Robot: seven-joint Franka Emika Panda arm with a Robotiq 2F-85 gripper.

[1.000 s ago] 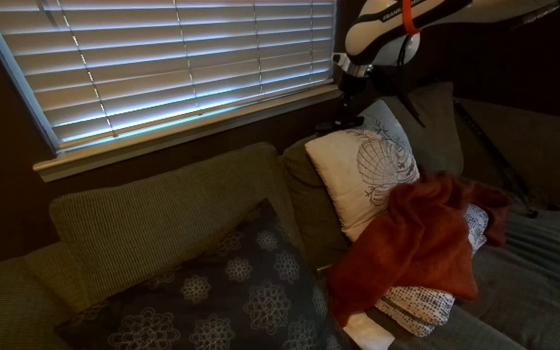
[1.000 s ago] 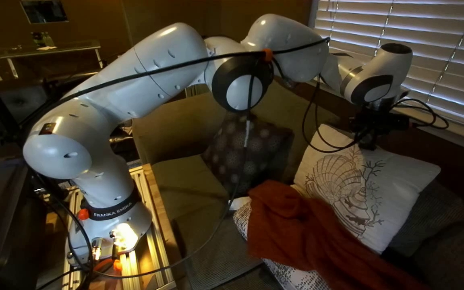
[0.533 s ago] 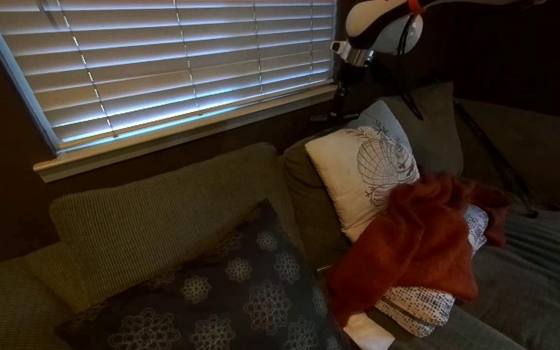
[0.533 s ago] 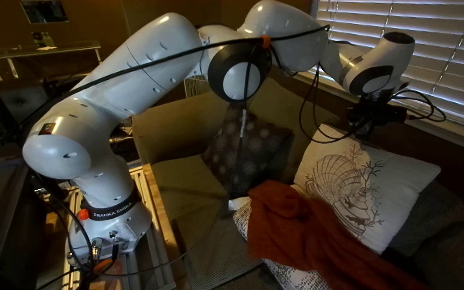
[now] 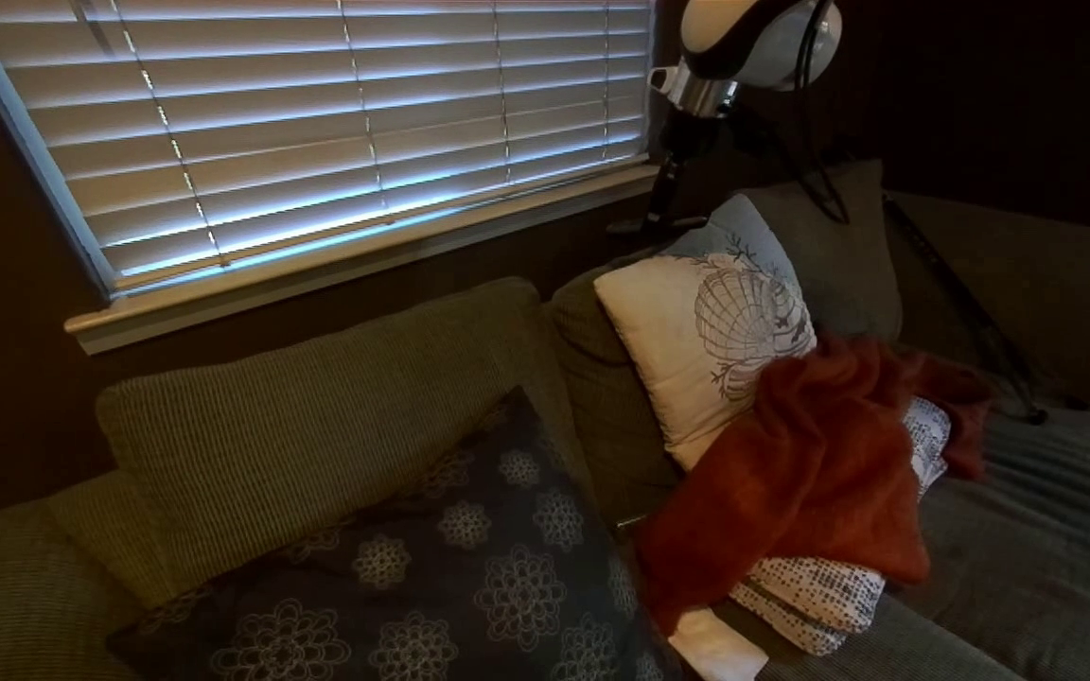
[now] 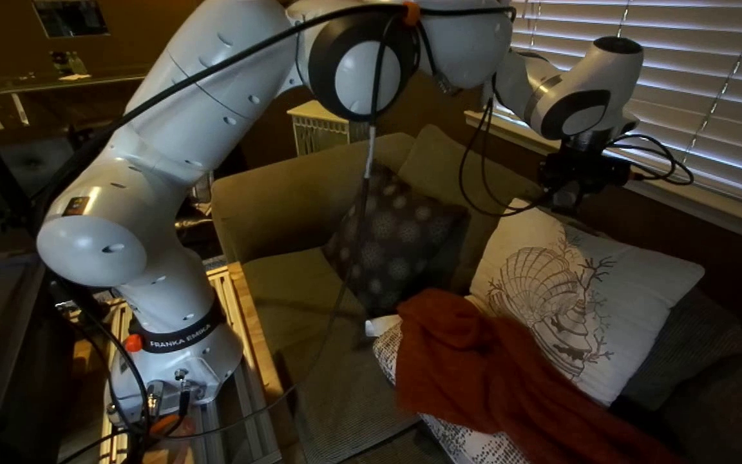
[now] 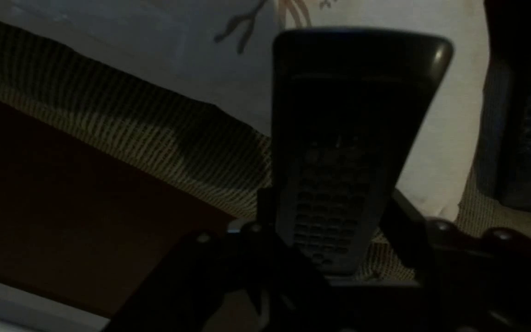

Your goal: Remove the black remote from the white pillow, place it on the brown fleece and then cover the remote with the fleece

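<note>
My gripper (image 7: 330, 210) is shut on the black remote (image 7: 339, 115), with one finger on each long side of it and the keypad facing the camera. In an exterior view the gripper (image 5: 662, 200) holds the remote (image 5: 659, 226) above the top edge of the white pillow (image 5: 668, 331). In an exterior view the gripper (image 6: 565, 201) hangs over the upper edge of the pillow (image 6: 654, 283); the remote is hard to make out there. The reddish-brown fleece (image 5: 800, 473) lies crumpled in front of the pillow and also shows in an exterior view (image 6: 467, 367).
A dotted white cushion or blanket (image 5: 824, 586) lies under the fleece. A dark flowered pillow (image 5: 469, 567) leans on the couch backrest (image 5: 346, 416). The window sill and blinds (image 6: 706, 90) are close behind the wrist. A cable (image 6: 484, 167) hangs in a loop from the arm.
The arm has risen, lifting the gripper and the remote up from the pillow's top edge. In an exterior view the wrist has also shifted slightly left. The pillow and fleece have not moved.
</note>
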